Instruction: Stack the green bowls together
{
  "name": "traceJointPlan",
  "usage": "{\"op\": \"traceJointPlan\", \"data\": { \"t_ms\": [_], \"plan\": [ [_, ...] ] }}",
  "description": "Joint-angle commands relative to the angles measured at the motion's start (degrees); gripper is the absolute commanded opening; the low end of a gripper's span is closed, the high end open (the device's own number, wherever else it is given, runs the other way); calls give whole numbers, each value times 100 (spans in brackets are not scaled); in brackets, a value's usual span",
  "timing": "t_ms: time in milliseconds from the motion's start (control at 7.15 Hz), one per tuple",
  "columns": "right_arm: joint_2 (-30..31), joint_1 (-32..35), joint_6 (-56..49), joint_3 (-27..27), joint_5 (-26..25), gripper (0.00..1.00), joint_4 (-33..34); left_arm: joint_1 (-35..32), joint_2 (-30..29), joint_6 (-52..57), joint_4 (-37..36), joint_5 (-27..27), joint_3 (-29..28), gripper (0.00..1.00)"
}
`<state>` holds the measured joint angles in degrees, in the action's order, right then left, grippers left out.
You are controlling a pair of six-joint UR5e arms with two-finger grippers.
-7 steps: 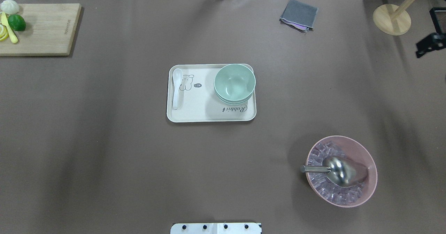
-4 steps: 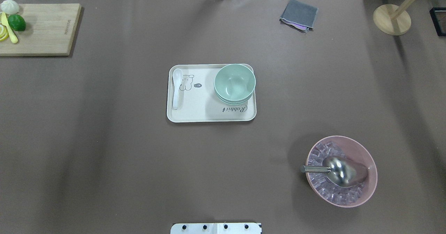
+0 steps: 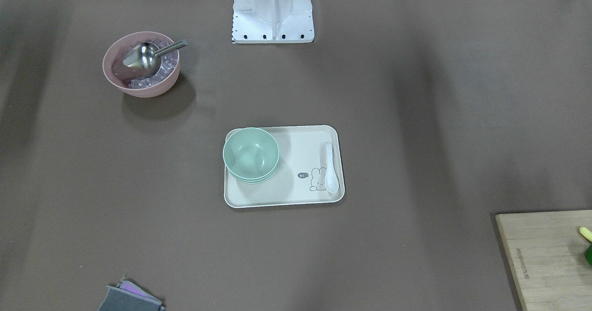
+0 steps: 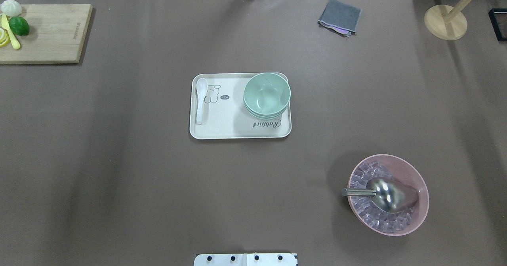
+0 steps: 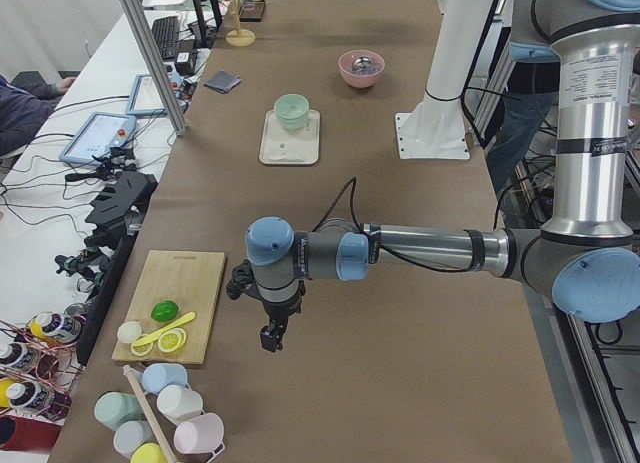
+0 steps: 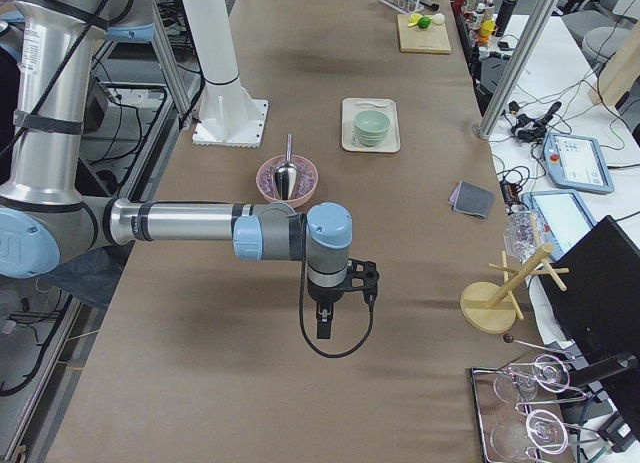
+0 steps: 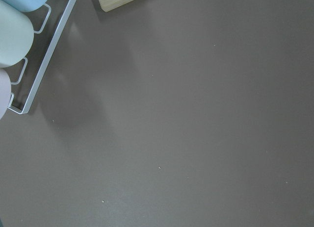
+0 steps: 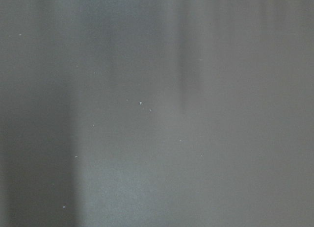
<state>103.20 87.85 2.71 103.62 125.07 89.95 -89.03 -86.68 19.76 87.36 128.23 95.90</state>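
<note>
The three green bowls [image 4: 266,94] sit nested in one stack on the right end of a cream tray [image 4: 222,130]. The stack also shows in the front-facing view [image 3: 251,153] and in both side views [image 5: 291,108] [image 6: 371,124]. My left gripper [image 5: 272,335] hangs over bare table beside the cutting board, far from the bowls. My right gripper [image 6: 322,323] hangs over bare table past the pink bowl, also far from them. Both grippers show only in the side views, so I cannot tell if they are open or shut. The right wrist view shows only table surface; the left one also shows cups in a rack and a corner of the cutting board.
A white spoon [image 4: 201,99] lies on the tray's left end. A pink bowl [image 4: 423,208] with ice and a metal scoop [image 4: 386,194] stands front right. A cutting board [image 4: 51,32] with fruit, a grey cloth [image 4: 340,16] and a wooden stand [image 4: 445,22] lie along the far edge.
A dark part of the right arm at the overhead view's right edge has moved out of that view. The bowls and tray have not moved.
</note>
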Motion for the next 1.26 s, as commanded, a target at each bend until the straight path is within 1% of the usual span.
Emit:
{"op": "traceJointPlan", "data": {
  "t_ms": [0, 559, 1118],
  "plan": [
    [7, -4, -8, -9, 79, 100, 5, 0, 2, -7, 0, 0, -1, 98],
    [7, -31, -17, -9, 368, 100, 5, -9, 37, -16, 0, 0, -62, 98],
    [24, -40, -8, -18, 518, 100, 14, 0, 29, -16, 9, 0, -89, 98]
  ]
}}
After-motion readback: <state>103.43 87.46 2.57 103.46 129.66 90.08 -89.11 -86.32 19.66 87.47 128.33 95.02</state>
